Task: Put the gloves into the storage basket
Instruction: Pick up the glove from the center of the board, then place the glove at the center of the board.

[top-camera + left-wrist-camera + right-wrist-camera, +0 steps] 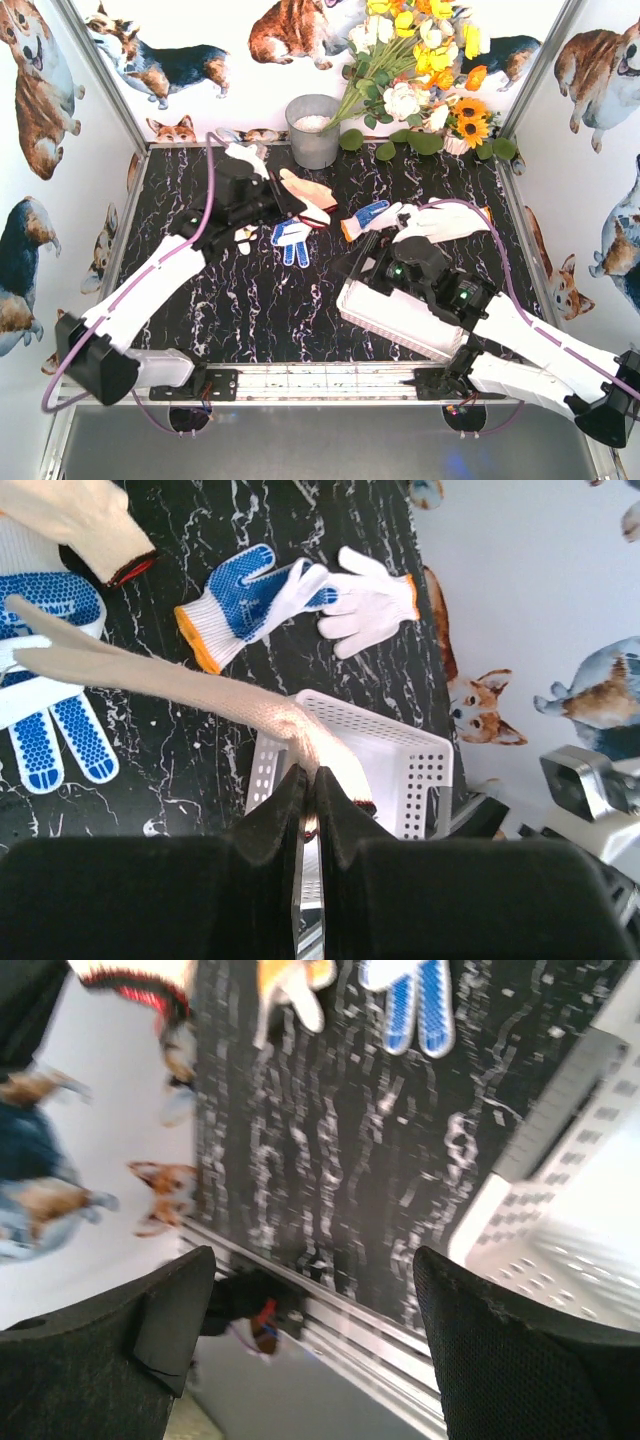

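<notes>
My left gripper (pixel 308 780) is shut on a cream glove (pixel 150 670), which trails away from the jaws above the table. From above, this glove (pixel 305 190) hangs at the left gripper (pixel 285 205). The white slotted storage basket (pixel 400 745) lies just beyond the jaws, and in the top view the basket (pixel 400 315) sits partly under the right arm. On the table lie a blue-dotted glove (pixel 292 240), a blue-dotted glove with an orange cuff (pixel 365 220) and a white glove (pixel 440 222). My right gripper (pixel 315 1300) is open and holds nothing, beside the basket's left wall (pixel 560 1210).
A grey metal bucket (pixel 313 130) and a bunch of artificial flowers (pixel 420 70) stand at the back wall. A metal rail (pixel 330 380) borders the table's near edge.
</notes>
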